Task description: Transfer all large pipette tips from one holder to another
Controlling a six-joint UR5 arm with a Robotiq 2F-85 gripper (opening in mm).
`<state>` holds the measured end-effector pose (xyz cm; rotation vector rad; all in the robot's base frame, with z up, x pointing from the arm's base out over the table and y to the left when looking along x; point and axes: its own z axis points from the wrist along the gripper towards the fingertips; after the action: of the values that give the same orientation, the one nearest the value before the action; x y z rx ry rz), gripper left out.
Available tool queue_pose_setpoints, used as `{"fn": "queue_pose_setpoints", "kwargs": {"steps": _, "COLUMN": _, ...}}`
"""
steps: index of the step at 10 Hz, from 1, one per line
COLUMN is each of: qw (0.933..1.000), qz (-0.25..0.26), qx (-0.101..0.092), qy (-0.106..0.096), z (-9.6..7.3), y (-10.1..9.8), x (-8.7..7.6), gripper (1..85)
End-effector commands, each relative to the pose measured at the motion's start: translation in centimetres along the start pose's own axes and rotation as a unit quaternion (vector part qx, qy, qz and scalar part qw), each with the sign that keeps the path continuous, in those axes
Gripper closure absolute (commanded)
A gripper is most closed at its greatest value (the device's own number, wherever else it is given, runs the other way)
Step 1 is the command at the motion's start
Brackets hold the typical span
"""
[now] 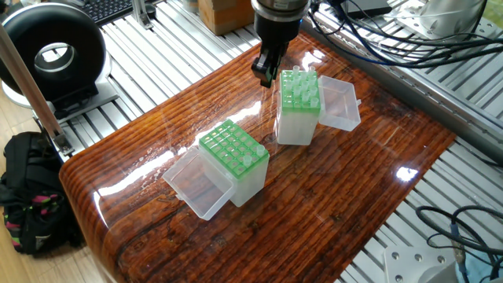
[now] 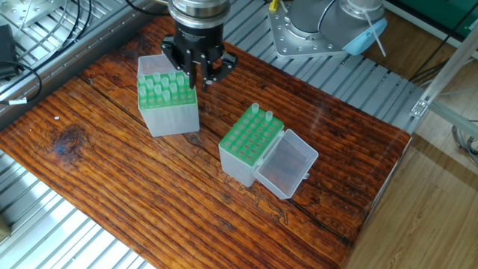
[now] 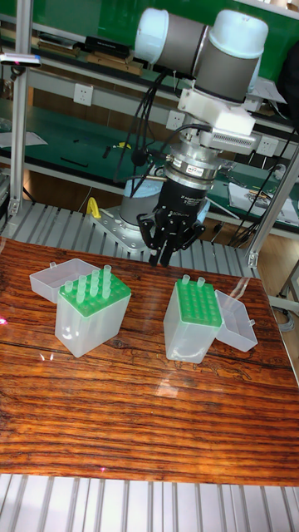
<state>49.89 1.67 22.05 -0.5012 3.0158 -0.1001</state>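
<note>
The large pipette tips (image 2: pixel 166 88) are translucent cones standing in the green grid of a clear holder (image 2: pixel 170 118), also seen as the holder (image 1: pixel 297 126) and the holder (image 3: pixel 87 322). A second holder (image 2: pixel 240 163) carries two tips (image 2: pixel 261 113) at its far edge; it shows again as the holder (image 1: pixel 245 182) and the holder (image 3: pixel 189 337). My gripper (image 2: pixel 199 81) hangs above the gap between the holders, beside the fuller one, and appears as the gripper (image 1: pixel 265 75) and the gripper (image 3: pixel 164 253). Its fingers stand slightly apart, open, with no tip between them.
Both holders have clear hinged lids (image 2: pixel 286 167) lying open beside them on the wooden table (image 2: pixel 112 187). Grey slatted aluminium (image 1: pixel 165 55) surrounds the table. Cables (image 1: pixel 377 39) run at the back, a black fan (image 1: pixel 53 55) and a backpack (image 1: pixel 27 189) sit to one side.
</note>
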Motion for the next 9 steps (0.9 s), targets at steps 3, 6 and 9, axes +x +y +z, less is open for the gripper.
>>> {"fn": "queue_pose_setpoints", "kwargs": {"steps": 3, "qw": 0.9988, "qz": -0.039, "qx": -0.026, "qy": -0.017, "z": 2.7, "y": -6.3, "x": -2.8, "gripper": 58.7}}
{"fn": "queue_pose_setpoints", "kwargs": {"steps": 6, "qw": 0.9968, "qz": -0.071, "qx": -0.026, "qy": -0.025, "z": 5.0, "y": -8.4, "x": -3.4, "gripper": 56.7}}
{"fn": "queue_pose_setpoints", "kwargs": {"steps": 9, "qw": 0.9927, "qz": -0.117, "qx": -0.020, "qy": -0.020, "z": 5.5, "y": -8.5, "x": -3.2, "gripper": 55.7}}
